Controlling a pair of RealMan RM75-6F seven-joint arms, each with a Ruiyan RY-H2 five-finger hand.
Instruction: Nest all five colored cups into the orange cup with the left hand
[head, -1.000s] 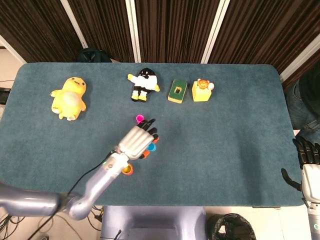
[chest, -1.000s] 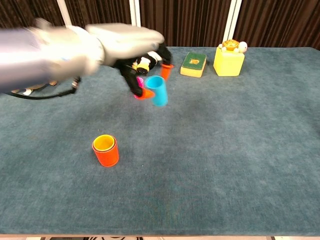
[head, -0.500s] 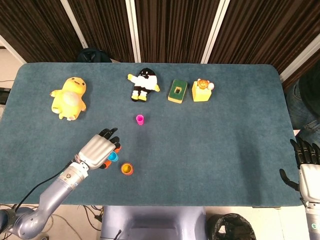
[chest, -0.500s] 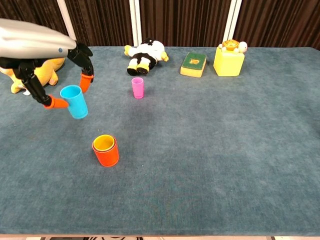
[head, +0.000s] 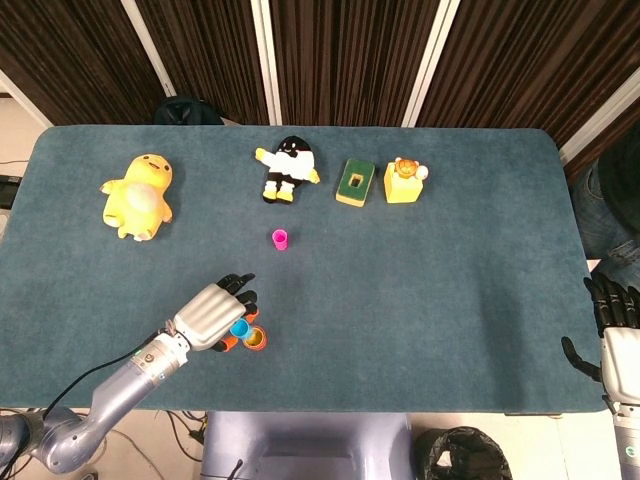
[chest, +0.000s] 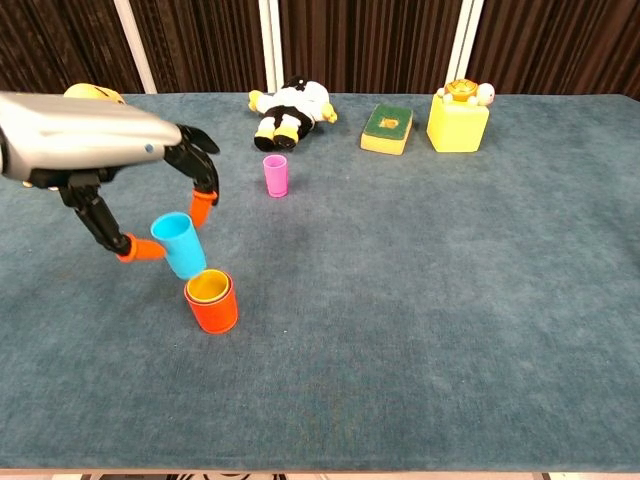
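My left hand (head: 214, 316) (chest: 110, 170) holds a blue cup (chest: 180, 243) (head: 239, 328) between its orange-tipped fingers, just up and left of the orange cup (chest: 212, 302) (head: 255, 340). The orange cup stands upright near the table's front with a yellow cup nested inside it. A pink cup (chest: 275, 175) (head: 280, 239) stands alone farther back, in front of the penguin toy. My right hand (head: 612, 322) hangs at the table's right edge, fingers apart and holding nothing.
Along the back sit a yellow duck plush (head: 139, 195), a black-and-white penguin plush (head: 288, 167) (chest: 292, 107), a green block (head: 355, 182) (chest: 387, 128) and a yellow block with a figure on top (head: 403, 181) (chest: 458, 116). The table is covered with teal cloth (head: 430, 300).
My left hand carried the blue cup from near the pink cup leftward, then back toward the orange cup and lower. The pink cup is uncovered now. The right hand stayed still.
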